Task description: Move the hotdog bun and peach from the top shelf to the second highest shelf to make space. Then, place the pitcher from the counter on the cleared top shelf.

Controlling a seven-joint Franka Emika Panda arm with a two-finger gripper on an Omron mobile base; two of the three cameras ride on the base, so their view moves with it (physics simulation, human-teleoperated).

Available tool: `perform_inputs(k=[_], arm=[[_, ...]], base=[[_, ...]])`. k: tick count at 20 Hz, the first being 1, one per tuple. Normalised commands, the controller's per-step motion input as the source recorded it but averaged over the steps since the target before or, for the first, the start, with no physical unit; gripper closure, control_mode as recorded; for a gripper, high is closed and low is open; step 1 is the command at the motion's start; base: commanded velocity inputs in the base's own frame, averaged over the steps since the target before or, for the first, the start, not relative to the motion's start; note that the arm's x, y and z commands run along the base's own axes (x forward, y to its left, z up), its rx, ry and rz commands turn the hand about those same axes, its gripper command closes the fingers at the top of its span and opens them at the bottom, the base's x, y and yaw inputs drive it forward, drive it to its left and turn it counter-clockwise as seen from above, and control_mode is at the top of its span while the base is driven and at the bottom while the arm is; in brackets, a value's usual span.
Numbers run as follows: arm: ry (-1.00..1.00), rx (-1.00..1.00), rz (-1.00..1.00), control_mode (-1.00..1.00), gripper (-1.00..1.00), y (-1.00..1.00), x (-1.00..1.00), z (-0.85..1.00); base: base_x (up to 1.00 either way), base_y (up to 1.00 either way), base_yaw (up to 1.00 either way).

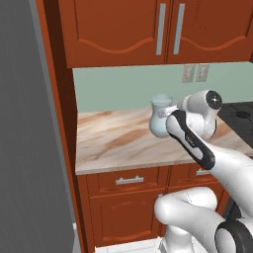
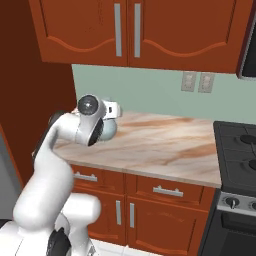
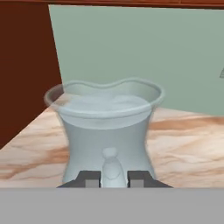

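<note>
The surface (image 1: 118, 143) is pale marble with brown veining over red-brown drawers, with a green wall behind, red-brown cupboards (image 1: 148, 29) above and a dark stove (image 2: 237, 150) to the right. The pitcher (image 3: 107, 131) stands upright on it near the back, its long axis vertical, flared rim up, handle toward the claw (image 3: 113, 179). It is translucent blue-grey glass, waisted. The claw's fingers are apart, either side of the handle.

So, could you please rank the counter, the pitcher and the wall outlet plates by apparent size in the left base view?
1. The counter, by far the largest.
2. The pitcher, partly hidden by the arm.
3. The two outlet plates, each smaller than the pitcher; they sit farther back, so true size is unsure. The pair look alike.
</note>
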Motion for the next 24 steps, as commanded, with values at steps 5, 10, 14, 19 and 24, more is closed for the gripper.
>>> perform_inputs(k=[5,10,14,19,24], arm=[[0.28,-0.02,0.0,-1.0,1.0,0.0,-0.92,0.43],[0.01,-0.08,0.0,-1.0,1.0,0.0,-1.0,-0.2],[-0.15,-0.03,0.0,-1.0,1.0,0.0,-0.8,-0.15],[-0.14,0.0,0.0,-1.0,1.0,0.01,-0.26,0.17],[-0.07,0.0,0.0,-1.0,1.0,0.1,-0.14,0.25]], base=[[0.0,0.0,0.0],[0.0,0.0,0.0],[0.0,0.0,0.0],[0.0,0.0,0.0],[0.0,0.0,0.0]])
